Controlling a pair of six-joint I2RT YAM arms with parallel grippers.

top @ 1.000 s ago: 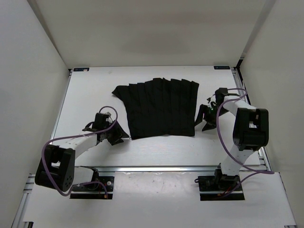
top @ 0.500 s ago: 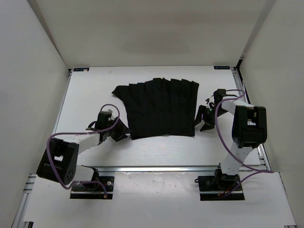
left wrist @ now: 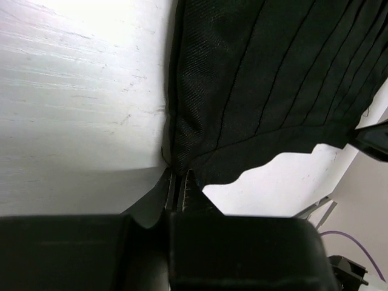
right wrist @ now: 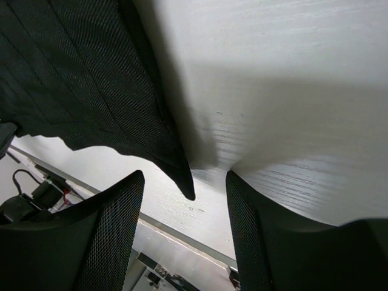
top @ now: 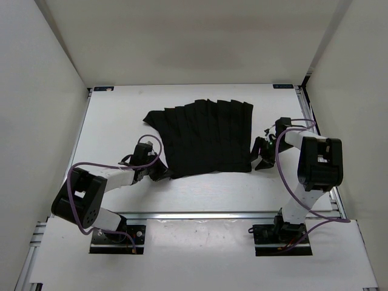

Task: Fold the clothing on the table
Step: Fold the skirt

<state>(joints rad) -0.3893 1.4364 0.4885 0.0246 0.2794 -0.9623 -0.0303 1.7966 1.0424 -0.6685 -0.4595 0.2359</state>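
White walls boxed in the table (top: 115,121), where the clothing (top: 203,136) lay flat at its middle, pleats running front to back. The left gripper (left wrist: 179,182) was clamped tight on the near-left corner. The right gripper (right wrist: 185,177) stood wide, straddling the near-right corner without gripping it. The right should probably bite deep onto the hem first, then both corners rise evenly, edge taut.

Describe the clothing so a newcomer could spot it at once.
On the white table, enclosed by white walls, lies the skirt, spread flat between the left gripper and the right gripper. It is the only cloth there: black, pleated, far larger than either black gripper.
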